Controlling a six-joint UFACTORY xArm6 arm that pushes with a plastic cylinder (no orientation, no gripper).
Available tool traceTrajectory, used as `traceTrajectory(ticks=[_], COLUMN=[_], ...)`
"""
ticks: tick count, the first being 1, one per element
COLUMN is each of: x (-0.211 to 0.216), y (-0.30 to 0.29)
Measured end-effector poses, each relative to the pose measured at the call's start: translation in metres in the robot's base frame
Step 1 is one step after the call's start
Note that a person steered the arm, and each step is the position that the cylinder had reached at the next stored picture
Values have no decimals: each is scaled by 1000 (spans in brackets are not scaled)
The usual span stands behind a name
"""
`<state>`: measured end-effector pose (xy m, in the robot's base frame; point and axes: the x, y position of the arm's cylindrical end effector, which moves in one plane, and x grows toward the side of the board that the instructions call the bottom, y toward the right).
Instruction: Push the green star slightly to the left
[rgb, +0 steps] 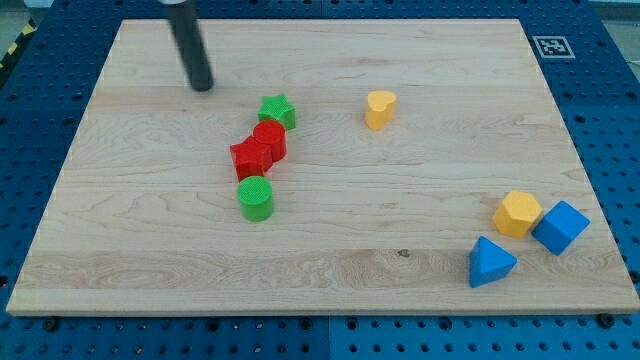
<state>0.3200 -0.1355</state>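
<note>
The green star (277, 110) lies on the wooden board a little left of centre, toward the view's top. It touches a red block (270, 139) just below it. My tip (202, 86) is up and to the left of the green star, apart from it by a clear gap. The dark rod rises from the tip toward the view's top edge.
A red star (250, 158) and a green cylinder (256, 198) continue the cluster downward. A yellow heart-like block (380, 108) lies right of the star. At lower right sit a yellow hexagon (517, 213), a blue cube (560, 227) and a blue triangle (490, 262).
</note>
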Motion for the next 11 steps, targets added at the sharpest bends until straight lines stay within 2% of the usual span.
traceTrajectory(ticks=[1, 2, 3, 6, 11], x=[-5, 19, 47, 71, 71], y=[80, 131, 132, 132, 91])
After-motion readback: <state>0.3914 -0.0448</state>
